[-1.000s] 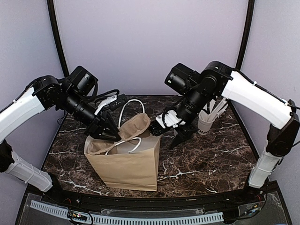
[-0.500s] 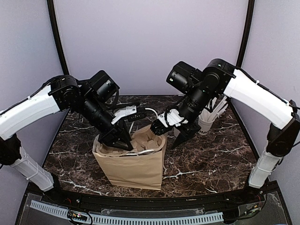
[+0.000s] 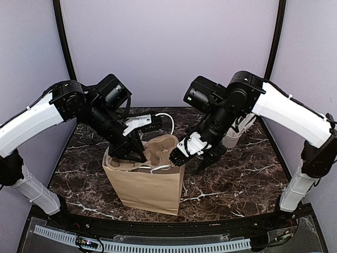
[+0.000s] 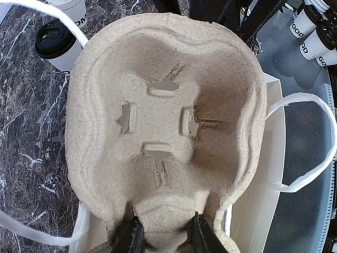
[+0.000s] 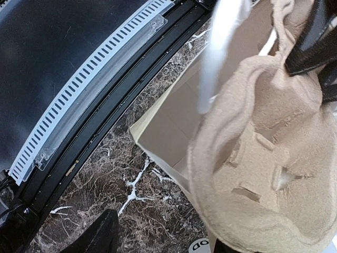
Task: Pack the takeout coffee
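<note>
My left gripper (image 3: 134, 153) (image 4: 163, 234) is shut on the middle of a brown pulp cup carrier (image 3: 158, 150) (image 4: 158, 105), which sits tilted in the mouth of the brown paper bag (image 3: 150, 187). The carrier's cup wells are empty. The takeout coffee (image 4: 55, 45), a white cup with a black lid, stands on the marble beyond the bag. In the top view my right arm hides it. My right gripper (image 3: 205, 158) (image 5: 160, 242) is open beside the bag's right rim (image 5: 174, 121). Marble and the bag's corner lie between its fingers. A lettered white cup base (image 5: 201, 245) peeks under the carrier.
A white cup with straws (image 3: 231, 138) stands at the back right. The bag's white rope handles (image 3: 167, 118) (image 4: 310, 142) stick up and out. Small dark-capped lettered cups (image 4: 308, 21) show over a grey surface past the bag. The black front rail (image 5: 105, 89) runs near the bag.
My left arm moved slightly right and turned the carrier in the bag's mouth. The bag shifted slightly. My right gripper dropped toward the bag's right rim.
</note>
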Robot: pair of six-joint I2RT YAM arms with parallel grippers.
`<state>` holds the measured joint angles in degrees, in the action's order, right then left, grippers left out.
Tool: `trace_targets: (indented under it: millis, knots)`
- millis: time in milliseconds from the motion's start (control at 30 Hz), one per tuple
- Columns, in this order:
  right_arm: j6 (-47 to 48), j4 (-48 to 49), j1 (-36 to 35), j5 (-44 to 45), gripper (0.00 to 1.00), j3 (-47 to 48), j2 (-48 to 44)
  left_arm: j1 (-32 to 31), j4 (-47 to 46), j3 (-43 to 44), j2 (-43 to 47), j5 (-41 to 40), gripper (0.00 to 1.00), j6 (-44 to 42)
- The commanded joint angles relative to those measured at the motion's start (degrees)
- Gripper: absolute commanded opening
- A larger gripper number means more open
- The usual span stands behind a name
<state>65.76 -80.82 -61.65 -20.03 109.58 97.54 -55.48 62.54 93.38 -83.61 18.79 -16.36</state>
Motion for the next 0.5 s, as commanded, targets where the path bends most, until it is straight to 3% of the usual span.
trace_targets:
  millis: [0, 267, 467]
  knots:
    - [0.7, -0.4, -3.1, 2.1, 0.6, -1.7, -2.0, 0.1, 1.5, -0.8, 0.7, -3.9, 0.29, -1.3]
    - [-0.2, -0.5, -4.4, 2.9, 0.59, 2.8, -2.6, 0.1, 2.0, -1.7, -0.1, -5.7, 0.29, -2.7]
    - [1.2, -0.5, -8.1, 5.4, 0.58, -0.4, -2.7, -0.9, 1.7, -3.2, 0.3, -4.7, 0.29, -4.6]
